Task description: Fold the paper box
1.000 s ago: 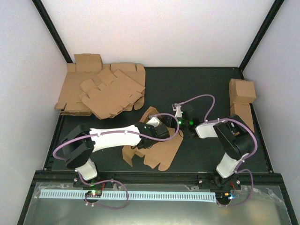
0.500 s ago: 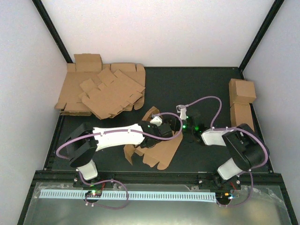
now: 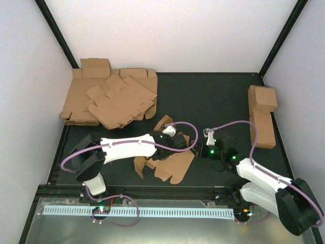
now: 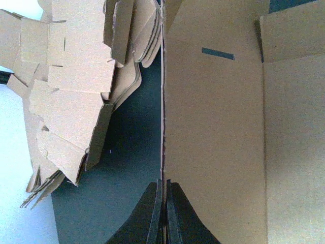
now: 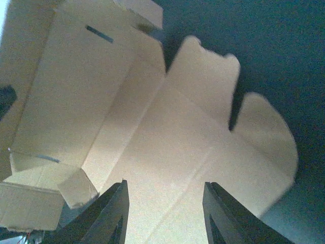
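While the left end effector [image 4: 163, 187] is clamped tight on the thin edge of one raised flap, the plain brown corrugated cardboard die-cut paper box [image 3: 170, 161] lies partly folded on the dark table [image 3: 218, 96], about midway between the left and right edges and closer to the near edge than the far one. From the left wrist view the gripped flap appears edge-on as a narrow line running away from the black fingers [image 4: 152, 218], with a broad creased panel carrying a short slot to its right. The right end effector [image 5: 165, 185] has its jaws spread wide and holds nothing. It points at the sheet's right side, where a flat flap ends in rounded tabs, and whether it touches the cardboard cannot be told. Other flaps at the sheet's near side stand up at slight angles. A loose stack of flat brown cardboard blanks [image 3: 109, 99] fills the far left corner, well apart from the box. Two closed brown cardboard cartons [image 3: 262, 99] sit along the right edge, one just behind the other.
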